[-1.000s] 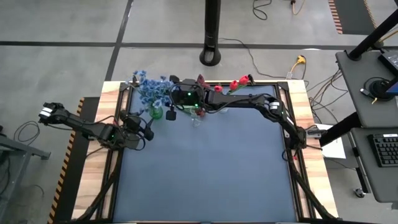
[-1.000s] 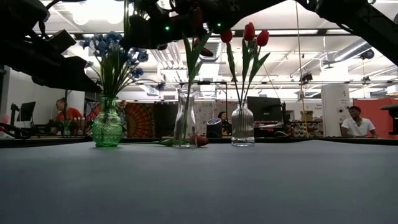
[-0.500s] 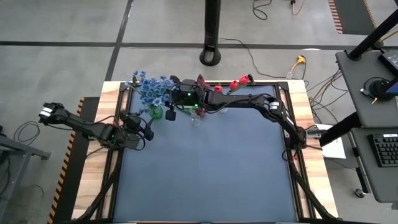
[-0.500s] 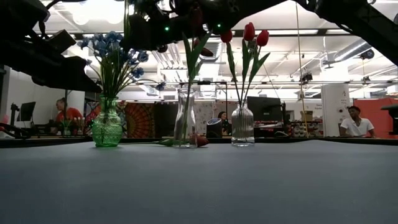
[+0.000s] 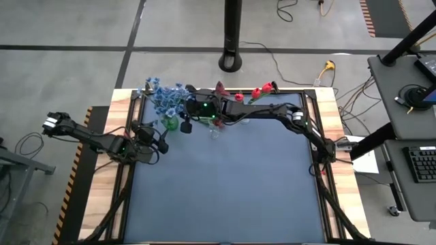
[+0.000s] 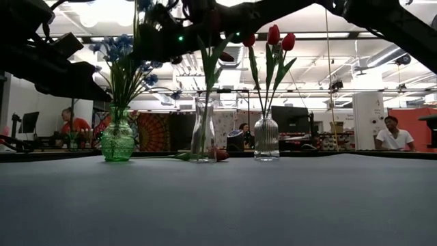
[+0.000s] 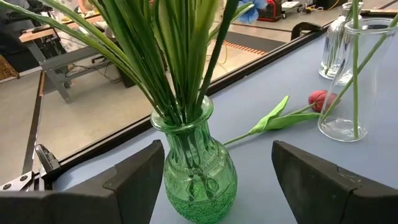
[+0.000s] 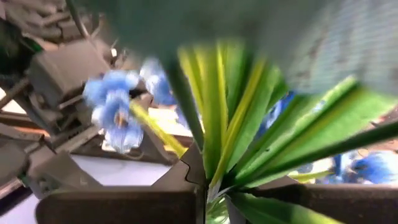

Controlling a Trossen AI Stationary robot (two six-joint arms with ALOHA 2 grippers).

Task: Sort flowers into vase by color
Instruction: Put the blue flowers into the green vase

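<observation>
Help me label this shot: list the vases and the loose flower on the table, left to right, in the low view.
Green glass vase of blue flowers → tall clear glass vase → red tulip lying on the table → ribbed clear vase of red tulips.

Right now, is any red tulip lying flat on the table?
Yes, one red tulip lies on the blue table beside the middle clear vase, its stem toward the green vase.

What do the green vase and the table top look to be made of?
Green vase: likely glass, glossy and ribbed, since stems show through its wall. Table top: seemingly a matte blue-grey mat, without glare, inside a wooden border.
</observation>
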